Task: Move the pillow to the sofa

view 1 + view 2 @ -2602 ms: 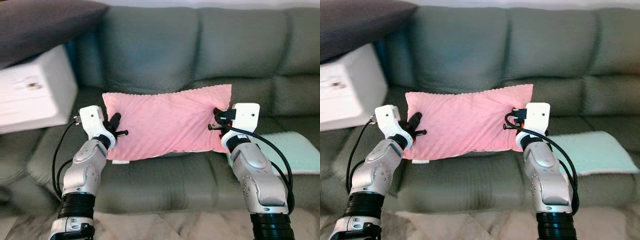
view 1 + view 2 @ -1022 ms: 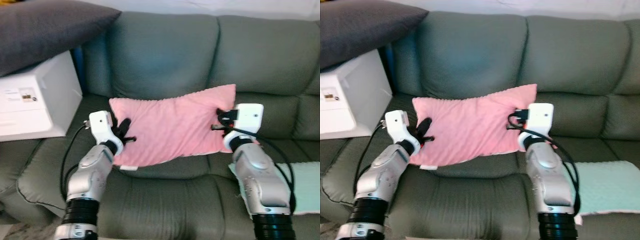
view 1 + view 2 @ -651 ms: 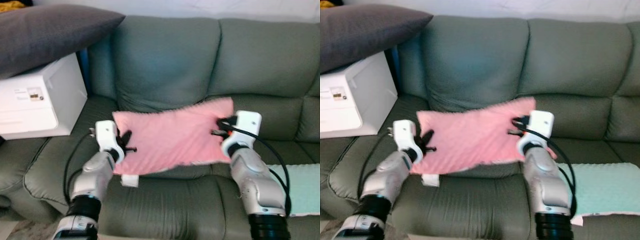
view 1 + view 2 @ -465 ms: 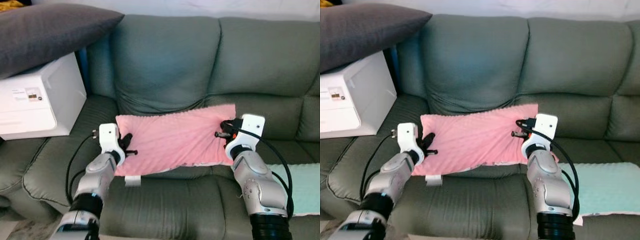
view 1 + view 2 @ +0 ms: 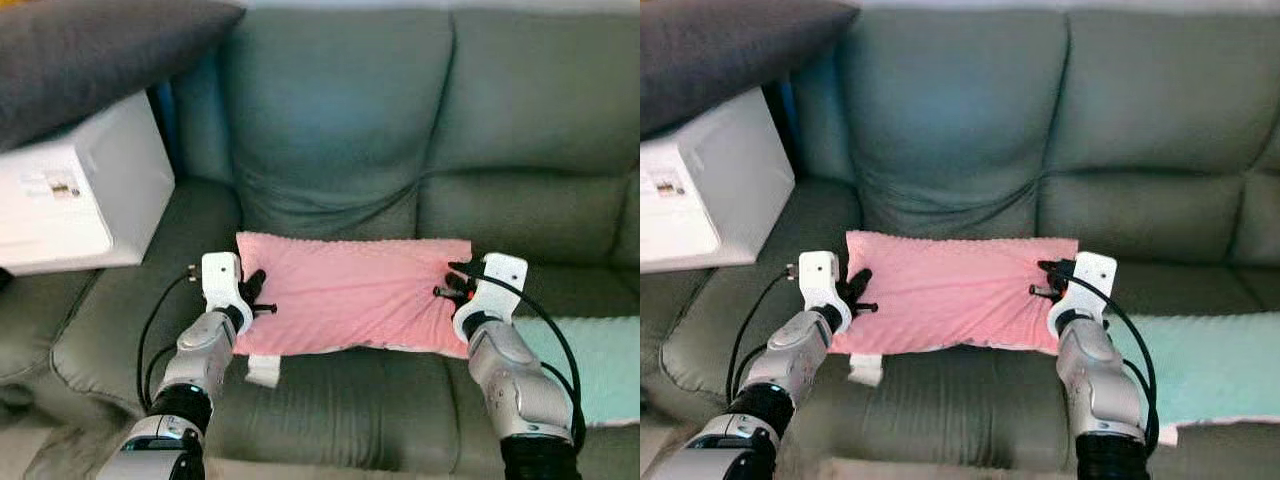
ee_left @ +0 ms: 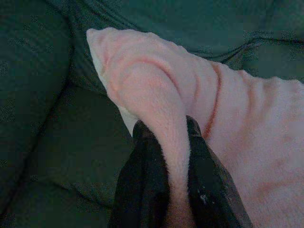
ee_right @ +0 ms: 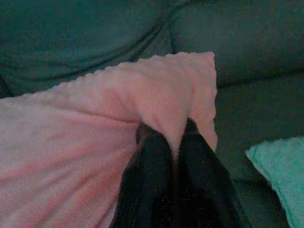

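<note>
Pink and plush, the pillow (image 5: pixel 352 293) hangs above the seat of the green sofa (image 5: pixel 340 120), just in front of its backrest. Both silver arms reach forward, elbows low. The left gripper (image 5: pixel 252 292) pinches the pillow's left edge between closed fingers (image 6: pixel 145 185); the right gripper (image 5: pixel 452 280) clamps a fold of the right edge. A white box (image 5: pixel 75 190) sits on the sofa's left end.

Right gripper (image 7: pixel 175 130): black fingers (image 7: pixel 149 166) pinching a fold of the pillow
Pillow (image 7: pixel 85 123): pink, held above the sofa
Sofa (image 7: pixel 85 33): dark green
Mat (image 7: pixel 280 166): teal, just beside
</note>
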### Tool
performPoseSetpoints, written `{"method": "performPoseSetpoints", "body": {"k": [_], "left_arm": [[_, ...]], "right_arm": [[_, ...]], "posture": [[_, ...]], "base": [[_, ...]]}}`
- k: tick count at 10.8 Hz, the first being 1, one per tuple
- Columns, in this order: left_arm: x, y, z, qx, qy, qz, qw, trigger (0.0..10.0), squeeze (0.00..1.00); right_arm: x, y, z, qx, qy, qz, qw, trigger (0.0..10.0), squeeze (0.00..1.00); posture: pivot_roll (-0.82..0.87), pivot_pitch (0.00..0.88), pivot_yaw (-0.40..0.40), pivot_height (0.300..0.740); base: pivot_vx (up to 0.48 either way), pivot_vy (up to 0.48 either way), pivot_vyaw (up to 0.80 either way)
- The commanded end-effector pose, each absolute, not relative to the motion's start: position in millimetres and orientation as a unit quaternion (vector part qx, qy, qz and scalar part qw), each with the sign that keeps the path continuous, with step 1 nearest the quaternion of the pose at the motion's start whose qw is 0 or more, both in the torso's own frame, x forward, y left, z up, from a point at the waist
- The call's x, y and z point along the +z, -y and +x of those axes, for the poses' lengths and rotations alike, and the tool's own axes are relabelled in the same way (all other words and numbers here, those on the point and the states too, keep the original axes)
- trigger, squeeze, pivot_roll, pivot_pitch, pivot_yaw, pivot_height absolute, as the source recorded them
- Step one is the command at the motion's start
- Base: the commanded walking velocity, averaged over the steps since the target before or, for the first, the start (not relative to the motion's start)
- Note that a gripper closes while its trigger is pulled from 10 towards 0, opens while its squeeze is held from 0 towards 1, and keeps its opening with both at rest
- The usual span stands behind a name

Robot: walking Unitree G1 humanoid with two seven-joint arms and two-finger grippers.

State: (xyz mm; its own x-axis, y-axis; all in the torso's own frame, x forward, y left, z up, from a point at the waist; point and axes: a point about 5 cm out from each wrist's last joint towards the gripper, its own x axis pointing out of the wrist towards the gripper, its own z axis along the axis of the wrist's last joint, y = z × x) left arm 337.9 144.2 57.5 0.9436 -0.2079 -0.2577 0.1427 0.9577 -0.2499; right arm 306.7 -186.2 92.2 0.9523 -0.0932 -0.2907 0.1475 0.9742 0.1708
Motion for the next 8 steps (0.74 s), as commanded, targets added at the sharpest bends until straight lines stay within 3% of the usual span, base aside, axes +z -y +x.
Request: {"method": "performPoseSetpoints", "body": {"k": [1,4,8], "left_arm": [[54.1,-151.3,335.5,-0.077,-0.141,-0.112,0.981,10.0,0.00],[58.6,-148.2,341.5,-0.054,-0.127,-0.095,0.986,10.0,0.00],[77.5,-149.7,356.8,-0.017,-0.091,-0.127,0.988,10.0,0.00]], "right_arm": [[98.5,194.4,306.2,-0.079,-0.132,0.093,0.984,10.0,0.00],[99.8,200.3,314.4,-0.081,-0.126,0.029,0.988,10.0,0.00],[97.9,190.4,330.8,-0.061,-0.121,0.072,0.988,10.0,0.00]], "posture": [[-0.19,0.213,0.040,0.740],[-0.21,0.288,0.034,0.740],[-0.21,0.340,0.033,0.740]], "base": [[0.000,0.000,0.00],[0.000,0.000,0.00],[0.000,0.000,0.00]]}}
